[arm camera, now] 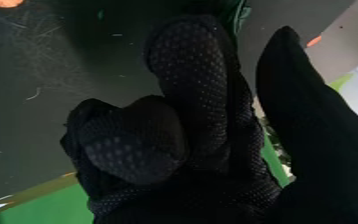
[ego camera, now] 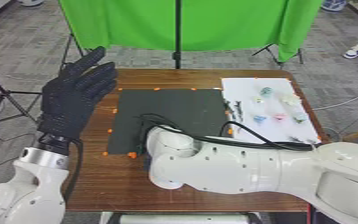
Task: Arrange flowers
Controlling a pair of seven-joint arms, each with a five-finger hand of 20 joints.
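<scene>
Left hand (ego camera: 69, 100), upper left of the frame: raised beside the table (ego camera: 118, 195), back of the glove showing, fingers straight and slightly spread, pinching nothing.

Dark mat (ego camera: 162, 107), centre: lying flat on the tabletop, with orange markers along its edges. Green cloth (ego camera: 122, 25), top centre, hangs behind the table, a thin black pole (ego camera: 178, 30) upright in front of it.

Right arm (ego camera: 238, 170), lower right to centre: extended across the lower part of the mat, black cables (ego camera: 264, 143) looped over it. The right hand (arm camera: 189, 85) appears in the wrist view above the dark mat; whether it is spread, pressed together or pinching something cannot be told. A dark green object (arm camera: 244, 15) shows just beyond it, too little exposed to identify.

White sheet (ego camera: 246, 86), right of centre: the flowers lie here, spaced apart. Dark stems (ego camera: 238, 111) occupy its left side. Then come a whitish bloom (ego camera: 258, 99) and, below it, a blue bloom (ego camera: 259, 119); next, a teal bloom (ego camera: 266, 91) above and a pink bloom (ego camera: 279, 117) below; farthest right, a cream bloom (ego camera: 291, 99) — the largest — with a pale bloom (ego camera: 299, 117) beneath it.
</scene>
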